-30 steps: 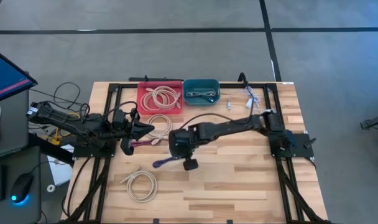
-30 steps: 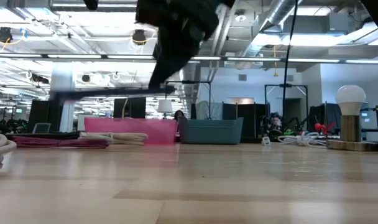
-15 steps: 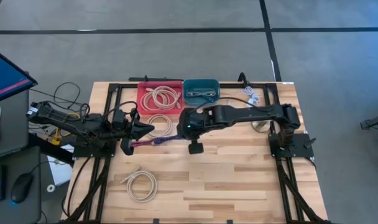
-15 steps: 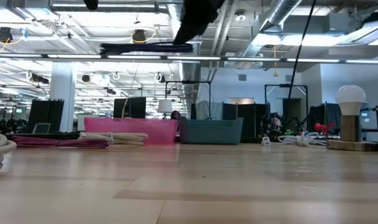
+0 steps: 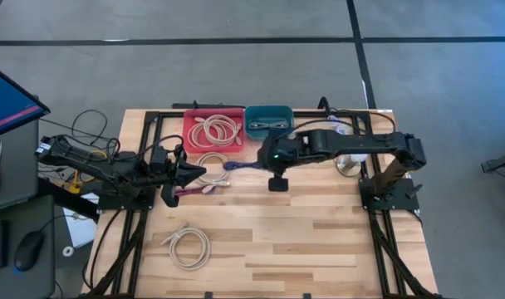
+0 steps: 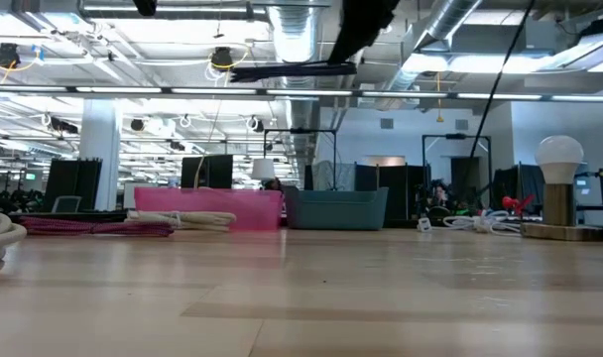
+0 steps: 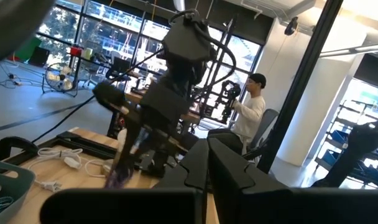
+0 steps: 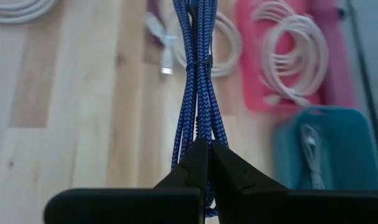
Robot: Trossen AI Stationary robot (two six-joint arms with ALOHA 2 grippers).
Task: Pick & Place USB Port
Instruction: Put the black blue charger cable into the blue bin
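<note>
The USB cable is a blue braided bundle (image 8: 197,93), tied with a band at its middle. It hangs in the air in front of the pink tray (image 5: 213,129) and the teal tray (image 5: 269,120). My right gripper (image 5: 261,163) is shut on it, high above the table in the low view (image 6: 353,45). At the table's left, my left gripper (image 5: 194,174) waits with its fingers (image 7: 207,168) shut on nothing. My right gripper pinches one end of the cable bundle (image 8: 198,138) between its two fingers (image 8: 229,165). The fingers slant down from the table's right and lie along the bundle. The bundle (image 6: 287,69) sticks out roughly level past the fingertips toward the table's left, clear of the table.
The pink tray holds a white cable coil (image 5: 215,129), and the teal tray holds a thin cable (image 5: 267,126). More white cables lie in front of the pink tray (image 5: 211,164), near the front left (image 5: 190,247) and at the far right (image 5: 331,129). A person (image 7: 251,109) sits beyond the table.
My right gripper has risen and moved toward the table's far edge and right side, closer to the teal tray, tipping less steeply downward. It stays shut on the blue cable bundle, which has gone up with it, well clear of the table.
</note>
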